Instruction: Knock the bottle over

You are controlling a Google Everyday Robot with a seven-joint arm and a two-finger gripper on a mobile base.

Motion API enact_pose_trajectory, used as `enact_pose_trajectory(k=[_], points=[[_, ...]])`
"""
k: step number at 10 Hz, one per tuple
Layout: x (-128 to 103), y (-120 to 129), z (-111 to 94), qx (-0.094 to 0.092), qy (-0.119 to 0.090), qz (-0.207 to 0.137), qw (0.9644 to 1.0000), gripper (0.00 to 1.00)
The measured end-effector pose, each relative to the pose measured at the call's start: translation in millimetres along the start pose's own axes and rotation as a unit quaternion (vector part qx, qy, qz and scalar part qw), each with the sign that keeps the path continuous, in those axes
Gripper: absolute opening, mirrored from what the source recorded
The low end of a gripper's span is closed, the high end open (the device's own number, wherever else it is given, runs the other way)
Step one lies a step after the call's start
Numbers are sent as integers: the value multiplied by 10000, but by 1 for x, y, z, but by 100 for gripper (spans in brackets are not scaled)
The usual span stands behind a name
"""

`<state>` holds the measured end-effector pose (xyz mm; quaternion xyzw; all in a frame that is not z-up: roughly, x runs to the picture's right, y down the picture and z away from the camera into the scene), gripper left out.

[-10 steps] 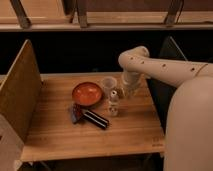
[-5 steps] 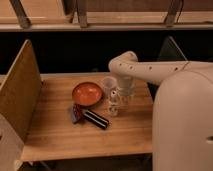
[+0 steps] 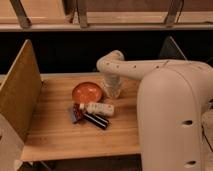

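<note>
Camera view: hand [image 3: 112, 88] beyond toppled bottle [image 3: 98, 108]

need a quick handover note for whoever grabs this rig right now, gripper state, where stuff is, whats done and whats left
Gripper: at the back of the table, raised in front of the clear cup, just right of the red bowl.
Bottle: lying on its side in front of the red bowl, apart from the gripper, with the dark object right in front of it.
Done: the bottle looks knocked over.
Left: likely only pulling the arm clear without tipping the clear cup.
</note>
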<state>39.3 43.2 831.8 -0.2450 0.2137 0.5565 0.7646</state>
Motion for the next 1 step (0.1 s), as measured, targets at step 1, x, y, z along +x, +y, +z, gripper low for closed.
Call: enact_pose_trajectory(k=[1], points=[[1,0,1,1,11,-2,10000,2]])
